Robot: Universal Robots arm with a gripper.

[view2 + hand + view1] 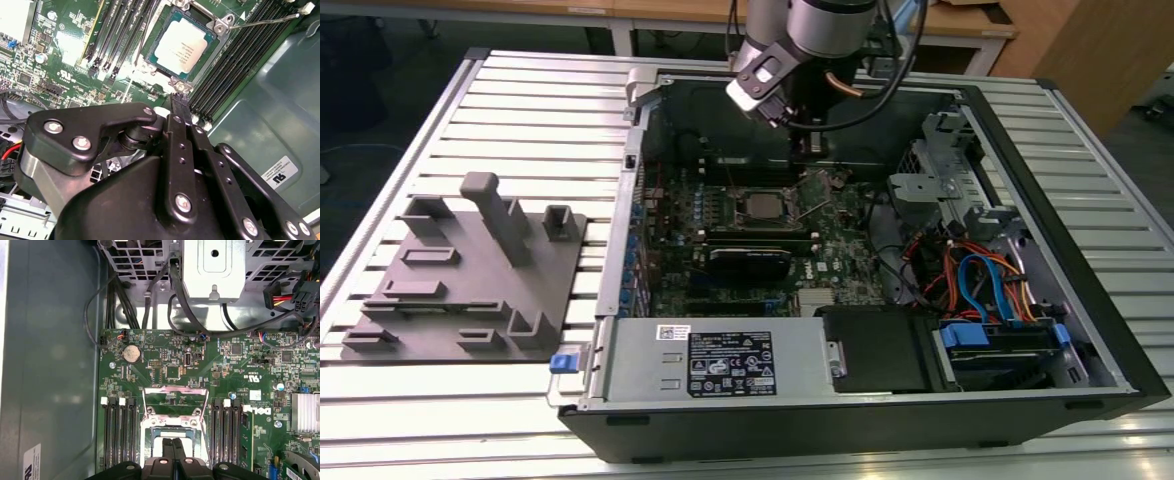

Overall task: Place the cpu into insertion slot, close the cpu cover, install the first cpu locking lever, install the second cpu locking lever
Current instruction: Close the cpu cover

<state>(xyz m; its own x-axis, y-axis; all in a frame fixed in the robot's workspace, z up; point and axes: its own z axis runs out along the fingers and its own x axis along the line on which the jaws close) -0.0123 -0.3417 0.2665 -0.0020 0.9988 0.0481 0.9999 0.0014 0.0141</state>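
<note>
Over the open computer case (854, 435) my gripper (172, 441) hangs at the socket's edge. Its fingers (167, 454) are pressed together, and I see nothing between them. Logged: the cpu (181, 46) lies flat in the insertion slot (151, 41) on the green motherboard (225, 370), with faint print on its silver top. The cpu cover (175, 389) stands raised off the slot in the first wrist view. White printed stickers sit on the power supply (731, 365) and the case wall (280, 172).
</note>
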